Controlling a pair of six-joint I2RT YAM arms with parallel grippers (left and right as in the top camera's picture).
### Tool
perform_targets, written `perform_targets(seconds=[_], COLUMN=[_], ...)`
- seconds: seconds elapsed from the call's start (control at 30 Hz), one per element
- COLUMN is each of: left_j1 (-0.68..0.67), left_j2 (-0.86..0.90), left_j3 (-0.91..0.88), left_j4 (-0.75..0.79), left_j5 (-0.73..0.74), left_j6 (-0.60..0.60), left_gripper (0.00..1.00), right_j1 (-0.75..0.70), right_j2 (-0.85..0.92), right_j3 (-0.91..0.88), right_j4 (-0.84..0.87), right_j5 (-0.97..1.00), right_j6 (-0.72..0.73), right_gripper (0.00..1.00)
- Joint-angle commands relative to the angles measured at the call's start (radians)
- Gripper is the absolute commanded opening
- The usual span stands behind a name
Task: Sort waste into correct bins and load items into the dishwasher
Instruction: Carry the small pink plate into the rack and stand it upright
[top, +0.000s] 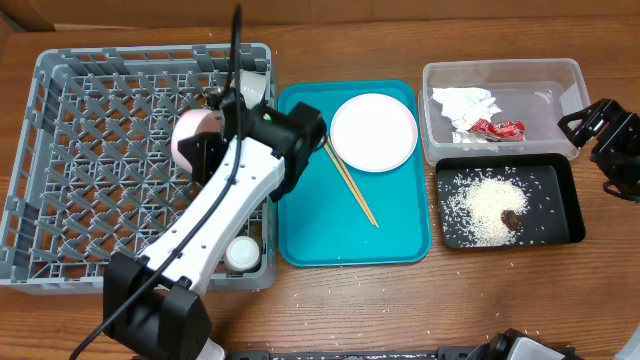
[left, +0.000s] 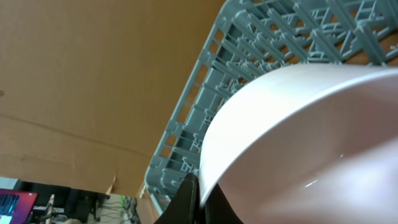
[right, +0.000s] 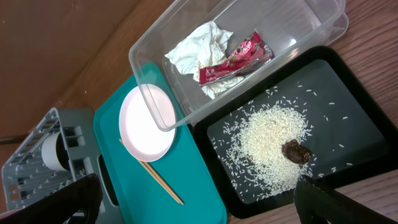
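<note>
Overhead, clock read from the middle of the surface (top: 330, 310):

- Dish rack (top: 60, 150) sits at 9 o'clock. The left gripper (left: 200, 198) is over its 3 o'clock side, closed on the rim of a pale pink-white bowl (top: 190, 135), which it holds on edge above the lattice.
- A small white cup (top: 242, 253) stands in the rack's 5 o'clock corner.
- Teal tray (top: 300, 230) lies at centre. It carries a plate (top: 373, 132) at its 1 o'clock corner, and two chopsticks (top: 352, 185) lie slantwise just beside that plate, at its 7 o'clock.
- Clear tub (top: 500, 65) is at 2 o'clock and holds the crumpled napkin (top: 465, 103) and the red wrapper (top: 497, 128), which touch each other.
- Black tray (top: 570, 215) is at 4 o'clock, against the tub. The rice (top: 485, 205) is heaped in its 9 o'clock half, with the brown lump (top: 511, 218) on the heap's 3 o'clock edge.
- Right gripper (right: 198, 186) hangs at 3 o'clock, off the tub's end. Its jaws are spread wide and hold nothing.
</note>
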Motion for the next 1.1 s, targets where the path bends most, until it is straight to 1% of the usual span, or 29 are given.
perform_targets(seconds=[0.0, 0.33, 0.6, 0.7, 0.93, 1.0, 1.07], left_j1=[0.003, 0.004, 0.006, 0.013, 0.018, 0.018, 0.018], left_j2=[0.008, 0.008, 0.008, 0.008, 0.008, 0.008, 0.008], left_j3=[-0.089, -0.234, -0.290, -0.290, -0.290, -0.290, -0.290], left_j4=[0.062, 0.218, 0.378, 0.414, 0.426, 0.433, 0.454], left_j5=[-0.061, -0.061, -0.064, -0.101, -0.226, -0.229, -0.202], left_j6=[-0.047, -0.031, 0.105, 0.145, 0.246, 0.246, 0.246], left_gripper=[0.04, 0.04, 0.04, 0.04, 0.04, 0.04, 0.04], right_j1=[-0.003, -0.003, -0.003, -0.003, -0.003, -0.003, -0.003], right_j2=[-0.001, -0.001, -0.001, -0.001, -0.001, -0.001, -0.001], right_j3=[0.016, 0.016, 0.016, 0.016, 0.016, 0.016, 0.016], right_j4=[0.005, 0.005, 0.005, 0.005, 0.005, 0.005, 0.005], right_j5=[0.007, 0.007, 0.007, 0.007, 0.007, 0.007, 0.007], right_j6=[0.003, 0.003, 0.003, 0.003, 0.003, 0.003, 0.003], right_gripper=[1.00, 1.00, 1.00, 1.00, 1.00, 1.00, 1.00])
